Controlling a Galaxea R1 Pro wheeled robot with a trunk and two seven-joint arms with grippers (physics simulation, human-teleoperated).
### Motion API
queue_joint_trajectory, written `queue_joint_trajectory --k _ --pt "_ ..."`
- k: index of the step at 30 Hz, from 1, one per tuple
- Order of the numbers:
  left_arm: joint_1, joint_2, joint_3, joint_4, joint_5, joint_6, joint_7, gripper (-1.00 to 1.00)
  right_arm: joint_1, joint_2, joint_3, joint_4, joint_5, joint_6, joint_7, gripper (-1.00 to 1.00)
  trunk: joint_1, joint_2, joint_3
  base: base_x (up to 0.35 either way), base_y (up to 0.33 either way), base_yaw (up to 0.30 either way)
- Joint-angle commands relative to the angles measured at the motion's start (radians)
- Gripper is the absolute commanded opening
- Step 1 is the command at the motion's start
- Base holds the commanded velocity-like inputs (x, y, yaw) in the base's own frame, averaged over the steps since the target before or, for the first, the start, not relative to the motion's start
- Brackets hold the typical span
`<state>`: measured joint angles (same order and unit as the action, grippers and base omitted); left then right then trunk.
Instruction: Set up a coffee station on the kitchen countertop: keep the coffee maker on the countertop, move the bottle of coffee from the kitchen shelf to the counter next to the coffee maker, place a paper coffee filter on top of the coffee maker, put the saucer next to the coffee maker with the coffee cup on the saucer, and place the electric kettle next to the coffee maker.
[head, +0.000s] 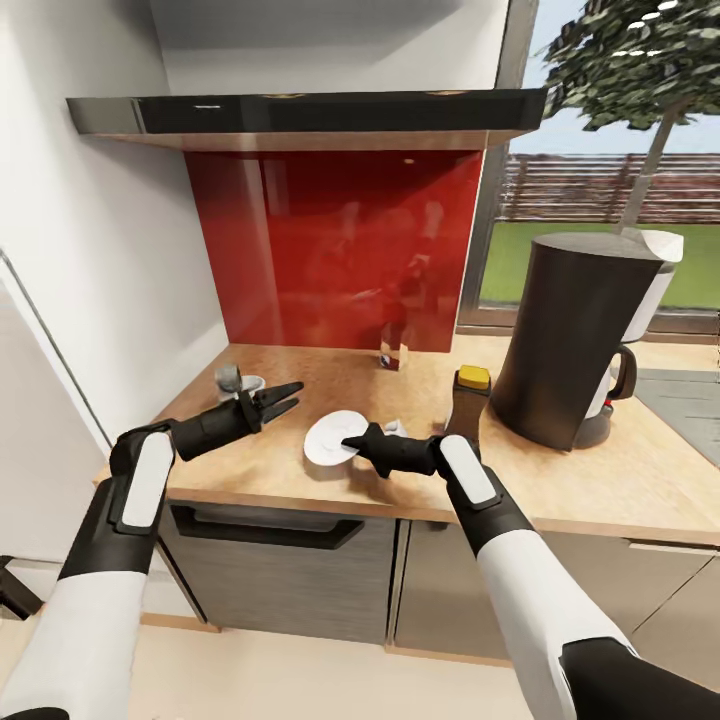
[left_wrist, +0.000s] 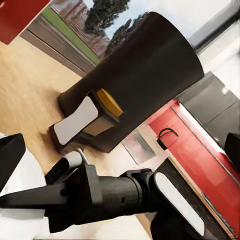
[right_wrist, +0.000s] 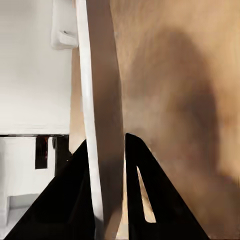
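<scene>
Black fingers of the right gripper close on the rim of the saucer at lower centre of the head view; the right wrist view shows the saucer edge-on, pinched between the two fingers. The saucer is held tilted above the counter near its front edge. A small white object lies just behind the right gripper, partly hidden; its identity cannot be told.

Left gripper hovers over the counter left of the saucer, fingers parted and holding nothing. A white cup stands just behind it toward the left wall.

Right of the right gripper, the coffee bottle with yellow cap stands on the counter, close beside the coffee maker. The left wrist view shows the bottle against the coffee maker, with the right arm crossing in front.

A small brown item stands at the foot of the red backsplash. A dark shelf runs across the upper frame. Grey cabinet fronts lie under the counter.
</scene>
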<state>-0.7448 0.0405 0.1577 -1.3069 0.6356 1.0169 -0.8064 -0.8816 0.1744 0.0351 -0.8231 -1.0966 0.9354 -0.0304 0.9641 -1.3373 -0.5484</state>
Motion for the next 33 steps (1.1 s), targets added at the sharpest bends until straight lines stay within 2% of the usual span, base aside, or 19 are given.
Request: queue_joint_trajectory --k 1,8,10,12,13,14,16,17,18,20,21,25,26,27,28,29,30,32,33 --pt "-0.001 0.001 0.002 -0.005 -0.004 0.003 -0.011 1.0 -0.001 0.0 -0.001 -0.017 0.001 0.002 0.072 -1.0 0.0 -0.001 -0.001 -0.307 0.0 0.0" --pt "-0.001 0.004 0.002 -0.008 -0.004 0.003 -0.018 1.0 0.001 -0.005 -0.003 -0.141 0.007 0.004 0.137 -1.0 0.0 -0.001 -0.001 -0.2 0.0 0.0" --pt "-0.001 0.018 -0.038 -0.007 -0.004 0.002 -0.027 1.0 0.005 -0.009 -0.004 -0.179 0.007 0.006 0.156 -1.0 0.0 -0.001 -0.001 -0.202 0.0 0.0" --pt "0.0 0.027 -0.095 -0.003 -0.004 0.001 -0.085 1.0 0.01 -0.022 -0.004 -0.204 0.009 0.006 0.195 -1.0 0.0 -0.001 -0.001 -0.15 0.0 0.0" --pt "0.0 0.029 -0.109 -0.001 -0.004 0.001 -0.105 1.0 0.01 -0.028 -0.004 -0.208 0.009 0.006 0.205 -1.0 0.0 -0.001 -0.001 -0.106 0.0 0.0" --pt "0.003 0.035 -0.137 0.001 -0.004 -0.001 -0.144 1.0 0.012 -0.043 -0.003 -0.213 0.01 0.006 0.225 -1.0 0.0 -0.001 -0.001 -0.068 0.0 0.0" --pt "0.006 0.064 -0.218 -0.006 -0.005 -0.004 -0.205 1.0 0.014 -0.073 -0.003 -0.218 0.01 0.006 0.267 -1.0 0.0 -0.001 -0.001 -0.036 0.0 0.0" --pt "0.007 0.074 -0.244 -0.008 -0.005 -0.005 -0.217 1.0 0.015 -0.079 -0.003 -0.219 0.011 0.006 0.278 -1.0 0.0 -0.001 -0.001 -0.022 0.0 0.0" --pt "0.008 0.095 -0.297 -0.013 -0.006 -0.009 -0.241 1.0 0.015 -0.09 -0.003 -0.22 0.011 0.006 0.295 -1.0 0.0 -0.001 -0.001 -0.014 0.0 0.0" --pt "0.014 0.12 -0.345 -0.017 -0.006 -0.019 -0.264 1.0 0.016 -0.099 -0.003 -0.22 0.012 0.006 0.308 -1.0 0.0 -0.001 -0.001 -0.01 0.0 0.0" --pt "0.026 0.147 -0.382 -0.02 -0.006 -0.032 -0.291 1.0 0.016 -0.108 -0.003 -0.221 0.012 0.006 0.316 -1.0 0.0 -0.001 -0.001 -0.006 0.0 0.0" --pt "0.092 0.207 -0.427 -0.021 -0.007 -0.083 -0.376 1.0 0.016 -0.136 -0.003 -0.221 0.011 0.006 0.327 -1.0 0.0 -0.001 -0.001 -0.003 0.0 0.0" --pt "0.144 0.249 -0.438 -0.014 -0.008 -0.138 -0.43 1.0 0.016 -0.146 -0.003 -0.221 0.011 0.006 0.331 -1.0 0.0 -0.001 -0.001 0.0 0.0 0.0" --pt "0.159 0.265 -0.441 -0.012 -0.008 -0.154 -0.446 1.0 0.016 -0.148 -0.003 -0.221 0.011 0.006 0.332 -1.0 0.0 -0.001 -0.001 0.0 0.0 0.0" --pt "0.19 0.294 -0.444 -0.005 -0.008 -0.178 -0.474 1.0 0.016 -0.151 -0.003 -0.221 0.011 0.006 0.337 -1.0 0.0 -0.001 -0.001 0.0 0.0 0.0" --pt "0.206 0.305 -0.445 0.002 -0.008 -0.187 -0.485 1.0 0.016 -0.153 -0.003 -0.222 0.011 0.006 0.339 -1.0 0.0 -0.001 -0.001 0.0 0.0 0.0" --pt "0.238 0.323 -0.447 0.024 -0.008 -0.201 -0.504 1.0 0.016 -0.154 -0.003 -0.222 0.011 0.006 0.346 -1.0 0.0 -0.001 -0.001 0.0 0.0 0.0" --pt "0.265 0.338 -0.448 0.063 -0.008 -0.218 -0.518 1.0 0.016 -0.156 -0.003 -0.222 0.011 0.006 0.352 -1.0 0.0 -0.001 -0.001 0.0 0.0 0.0" --pt "0.292 0.356 -0.449 0.144 -0.008 -0.26 -0.53 1.0 0.016 -0.158 -0.003 -0.222 0.011 0.006 0.357 -1.0 0.0 -0.001 -0.001 0.0 0.0 0.0"
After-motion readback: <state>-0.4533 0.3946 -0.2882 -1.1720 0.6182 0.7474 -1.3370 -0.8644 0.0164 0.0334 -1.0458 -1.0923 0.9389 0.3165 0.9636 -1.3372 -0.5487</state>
